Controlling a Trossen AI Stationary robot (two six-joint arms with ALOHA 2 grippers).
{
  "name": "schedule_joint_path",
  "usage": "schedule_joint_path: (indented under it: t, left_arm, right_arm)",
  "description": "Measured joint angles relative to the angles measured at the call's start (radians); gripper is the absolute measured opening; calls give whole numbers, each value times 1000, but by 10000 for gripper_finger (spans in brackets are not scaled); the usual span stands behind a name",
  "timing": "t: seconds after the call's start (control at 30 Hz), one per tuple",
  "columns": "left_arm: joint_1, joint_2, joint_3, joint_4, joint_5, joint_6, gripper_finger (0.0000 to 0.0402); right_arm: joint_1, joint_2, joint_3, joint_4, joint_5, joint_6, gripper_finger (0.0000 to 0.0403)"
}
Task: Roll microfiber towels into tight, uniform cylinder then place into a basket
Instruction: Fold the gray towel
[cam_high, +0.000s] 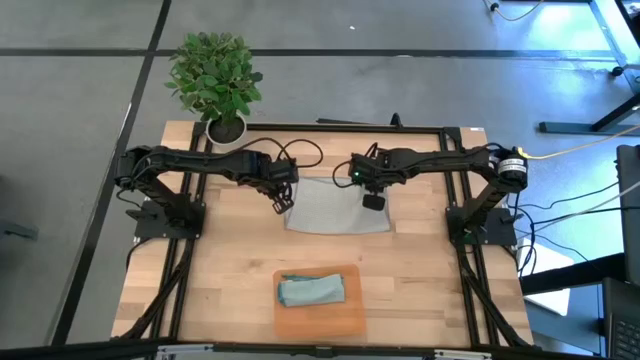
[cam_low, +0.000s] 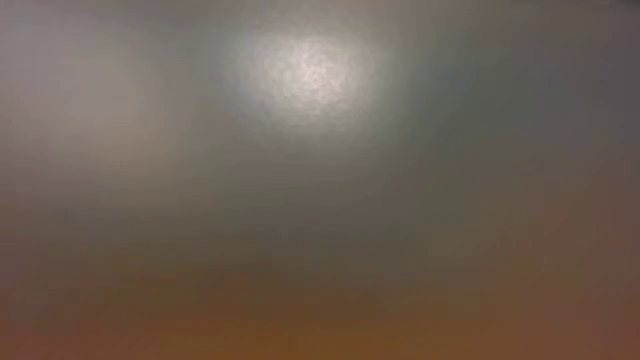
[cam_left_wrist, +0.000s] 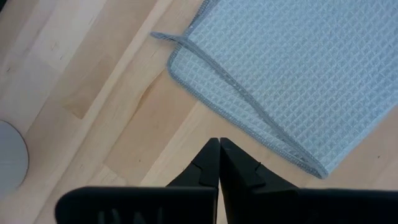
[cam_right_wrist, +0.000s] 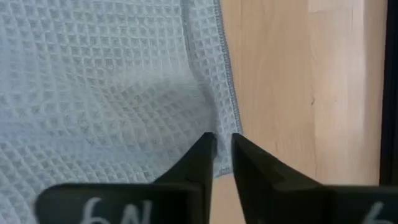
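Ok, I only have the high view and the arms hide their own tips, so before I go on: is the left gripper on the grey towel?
Observer: No. The left wrist view shows the left gripper shut, its tips over bare table, just off the grey towel and its edge.
Operator: And the right one?
Observer: The right wrist view shows the right gripper with a narrow gap between its fingers, right at the towel's hemmed edge, where the cloth is rucked up.
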Motion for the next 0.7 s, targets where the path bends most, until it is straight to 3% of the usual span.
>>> schedule_joint_path:
  t: [0.17, 0.27, 0.43, 0.5, 0.7]
  left_arm:
    - [0, 0, 0, 0, 0, -1, 0]
    - [0, 0, 0, 0, 3, -1, 0]
    - [0, 0, 0, 0, 34, -3, 0]
    - [0, 0, 0, 0, 35, -3, 0]
    - [0, 0, 0, 0, 49, -4, 0]
  right_arm:
    - [0, 0, 0, 19, 14, -4, 107]
    - [0, 0, 13, 15, 98, 2, 140]
    - [-14, 0, 110, -68, 139, 53, 175]
    - [-27, 0, 159, -127, 79, 91, 180]
    - [-70, -1, 214, -254, -238, 235, 182]
